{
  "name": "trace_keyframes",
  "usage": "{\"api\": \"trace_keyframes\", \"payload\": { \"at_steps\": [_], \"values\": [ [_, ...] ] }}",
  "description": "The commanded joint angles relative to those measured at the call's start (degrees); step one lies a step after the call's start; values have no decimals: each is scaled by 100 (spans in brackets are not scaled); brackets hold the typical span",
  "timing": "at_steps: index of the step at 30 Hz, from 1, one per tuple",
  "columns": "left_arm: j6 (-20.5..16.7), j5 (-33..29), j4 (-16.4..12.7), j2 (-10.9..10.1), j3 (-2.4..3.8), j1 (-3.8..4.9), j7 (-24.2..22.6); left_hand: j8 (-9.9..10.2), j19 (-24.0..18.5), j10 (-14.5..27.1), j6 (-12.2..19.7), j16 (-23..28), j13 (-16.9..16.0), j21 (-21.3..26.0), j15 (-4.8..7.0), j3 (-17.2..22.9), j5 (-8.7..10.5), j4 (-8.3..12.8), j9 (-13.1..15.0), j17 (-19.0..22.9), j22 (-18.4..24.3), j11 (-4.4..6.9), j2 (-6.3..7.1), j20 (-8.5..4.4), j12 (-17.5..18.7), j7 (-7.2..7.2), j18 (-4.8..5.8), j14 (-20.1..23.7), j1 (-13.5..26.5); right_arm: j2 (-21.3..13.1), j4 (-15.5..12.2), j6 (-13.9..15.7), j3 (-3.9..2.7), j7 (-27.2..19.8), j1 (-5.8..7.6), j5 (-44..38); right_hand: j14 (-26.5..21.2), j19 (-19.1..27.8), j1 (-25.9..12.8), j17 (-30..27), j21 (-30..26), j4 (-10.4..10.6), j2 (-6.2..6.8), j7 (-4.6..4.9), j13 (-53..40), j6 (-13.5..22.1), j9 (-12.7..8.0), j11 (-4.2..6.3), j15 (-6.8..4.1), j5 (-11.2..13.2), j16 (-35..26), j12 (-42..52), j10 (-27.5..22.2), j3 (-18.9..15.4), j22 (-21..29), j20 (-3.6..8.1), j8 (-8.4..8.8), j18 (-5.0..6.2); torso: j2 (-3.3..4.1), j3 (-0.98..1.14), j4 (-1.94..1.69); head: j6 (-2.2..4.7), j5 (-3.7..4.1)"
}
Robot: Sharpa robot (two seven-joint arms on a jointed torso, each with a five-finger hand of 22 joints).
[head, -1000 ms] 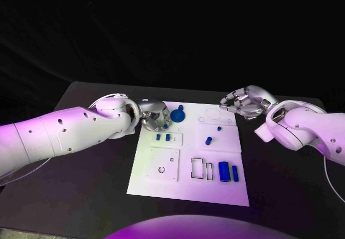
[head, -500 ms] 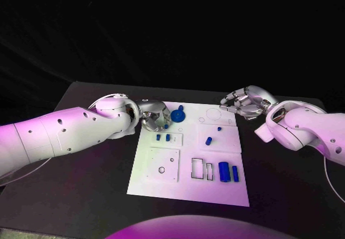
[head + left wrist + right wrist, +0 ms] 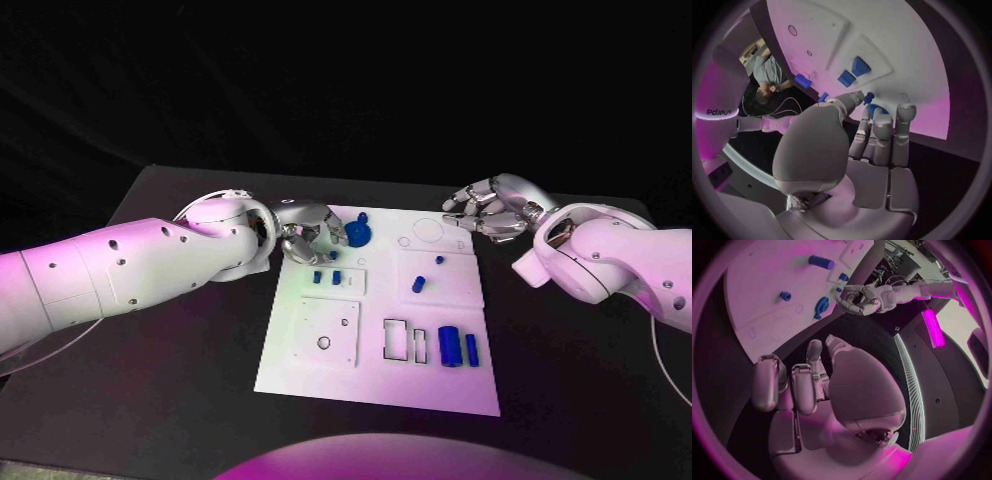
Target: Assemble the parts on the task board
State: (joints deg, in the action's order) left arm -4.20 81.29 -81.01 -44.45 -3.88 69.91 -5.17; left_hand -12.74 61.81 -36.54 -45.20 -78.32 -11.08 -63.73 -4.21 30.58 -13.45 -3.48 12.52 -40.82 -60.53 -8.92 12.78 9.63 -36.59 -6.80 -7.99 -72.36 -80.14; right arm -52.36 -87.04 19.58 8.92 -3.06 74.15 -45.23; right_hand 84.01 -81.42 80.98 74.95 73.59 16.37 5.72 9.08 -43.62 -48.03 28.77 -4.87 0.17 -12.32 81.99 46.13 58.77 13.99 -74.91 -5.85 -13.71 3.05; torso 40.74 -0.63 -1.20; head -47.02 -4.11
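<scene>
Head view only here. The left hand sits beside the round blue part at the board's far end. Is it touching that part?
Observer: No. In the left wrist view the left hand has its thumb and fingertips clear of the round blue part.
Operator: Is the right hand carrying anything?
Observer: No. The right wrist view shows the right hand with fingers curled in and nothing between them.
Operator: Is it over the board?
Observer: Its fingers seem to lie past the task board edge, above the black table.

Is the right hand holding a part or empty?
Empty. The right hand hovers beside the task board's far corner, fingers curled in with nothing between them, as the right wrist view shows.
</scene>
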Motion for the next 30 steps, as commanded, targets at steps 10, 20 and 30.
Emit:
{"api": "trace_keyframes", "payload": {
  "at_steps": [10,20,30],
  "values": [
    [-699,-2409,-293,-429,130,5,-856,-382,-175,-374,-661,149,123,196,79,21,14,-22,118,450,192,114,-65,-49,-230,-304,-94,218,-62,-71,-86,-243,1,98,-6,-1606,215,-5,313,-91,-91,-193,447,20,2181,-418,-31,-38,50,55,-138,-2543,-162,869,-536,-60,-77,85,-1,4,6,102,135],
    [-890,-5734,-526,-841,158,6,-1674,-428,-956,-805,-654,1295,449,1332,107,164,421,-221,192,1836,1168,123,-57,-96,3,-411,-258,1011,-39,-141,-350,-357,2,453,-63,-3770,180,55,264,-210,-234,-312,653,-25,2673,-475,-67,-71,83,97,-222,-3022,-195,1014,-487,-75,-53,112,-2,-3,5,149,292],
    [-1281,-6630,-548,-957,105,4,-1377,-392,-1047,-827,-637,1997,601,1853,62,201,701,-357,204,2121,1514,77,-89,-61,67,-469,-250,1258,-159,-67,-496,-489,14,951,-154,-4971,166,115,175,-271,-372,-306,774,-17,2839,-434,-119,-103,116,123,-269,-3175,-308,975,-423,-81,25,137,-15,-11,-18,186,407]
  ]
}}
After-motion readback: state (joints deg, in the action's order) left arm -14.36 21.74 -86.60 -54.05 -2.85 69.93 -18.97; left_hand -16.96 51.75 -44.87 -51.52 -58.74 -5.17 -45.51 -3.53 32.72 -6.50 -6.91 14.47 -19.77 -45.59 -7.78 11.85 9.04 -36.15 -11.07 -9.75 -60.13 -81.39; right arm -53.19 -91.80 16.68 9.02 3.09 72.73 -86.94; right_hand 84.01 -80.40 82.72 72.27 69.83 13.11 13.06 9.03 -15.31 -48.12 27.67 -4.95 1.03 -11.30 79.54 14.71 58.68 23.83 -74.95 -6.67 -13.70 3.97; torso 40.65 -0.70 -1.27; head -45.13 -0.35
